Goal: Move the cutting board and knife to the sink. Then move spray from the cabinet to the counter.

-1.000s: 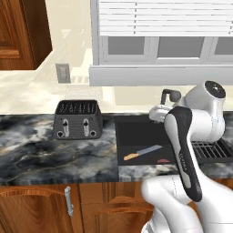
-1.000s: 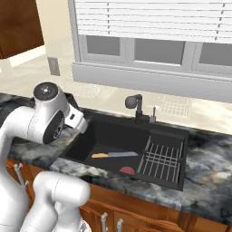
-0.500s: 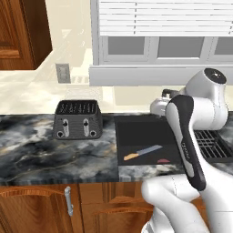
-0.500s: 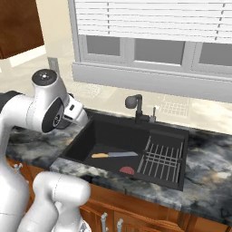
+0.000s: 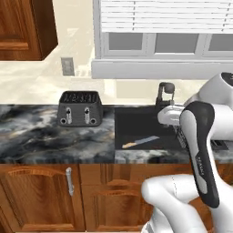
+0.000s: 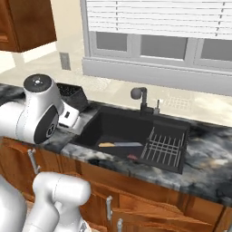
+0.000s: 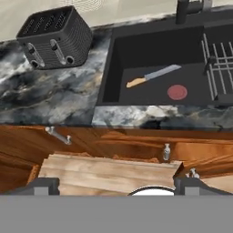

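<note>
The small knife (image 7: 152,75) with grey-blue blade and tan handle lies flat in the dark rectangular sink (image 7: 113,68), so the two-finger gripper (image 7: 116,185), jaws wide apart, should rise well clear of the rim before swinging away.

The counter (image 7: 68,95) looks like polished veined marble. The sink (image 7: 154,54) is matt black. The knife (image 7: 152,75) has a metal blade. The drawers (image 7: 113,150) are glossy wood.

Blinded window (image 5: 164,22) above cream wall (image 5: 77,50)
</note>
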Motion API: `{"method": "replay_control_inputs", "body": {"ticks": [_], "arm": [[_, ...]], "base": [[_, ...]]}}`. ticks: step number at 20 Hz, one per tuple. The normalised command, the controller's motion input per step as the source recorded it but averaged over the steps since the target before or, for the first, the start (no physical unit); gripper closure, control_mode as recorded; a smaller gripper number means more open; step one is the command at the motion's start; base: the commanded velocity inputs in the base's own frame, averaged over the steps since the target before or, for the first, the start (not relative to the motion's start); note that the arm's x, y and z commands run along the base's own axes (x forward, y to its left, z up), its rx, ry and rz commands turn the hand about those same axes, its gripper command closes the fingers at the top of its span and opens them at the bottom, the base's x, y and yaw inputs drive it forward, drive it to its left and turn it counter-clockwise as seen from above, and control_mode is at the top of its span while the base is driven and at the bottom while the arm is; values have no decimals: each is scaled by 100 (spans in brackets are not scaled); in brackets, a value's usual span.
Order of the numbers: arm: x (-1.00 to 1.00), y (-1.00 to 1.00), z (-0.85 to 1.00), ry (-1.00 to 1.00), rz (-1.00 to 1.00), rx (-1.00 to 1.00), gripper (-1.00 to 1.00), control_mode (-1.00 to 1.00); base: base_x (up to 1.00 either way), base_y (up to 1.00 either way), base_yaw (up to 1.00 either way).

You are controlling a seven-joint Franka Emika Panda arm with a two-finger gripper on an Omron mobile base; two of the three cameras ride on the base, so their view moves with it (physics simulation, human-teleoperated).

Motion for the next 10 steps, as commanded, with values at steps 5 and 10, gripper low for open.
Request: {"method": "replay_control_inputs", "body": {"ticks": [5,10], "arm": [[0,0,0,0,0,0,-100,100],[0,0,0,0,0,0,-100,100]], "base": [[-100,12,13],[-100,22,7]]}}
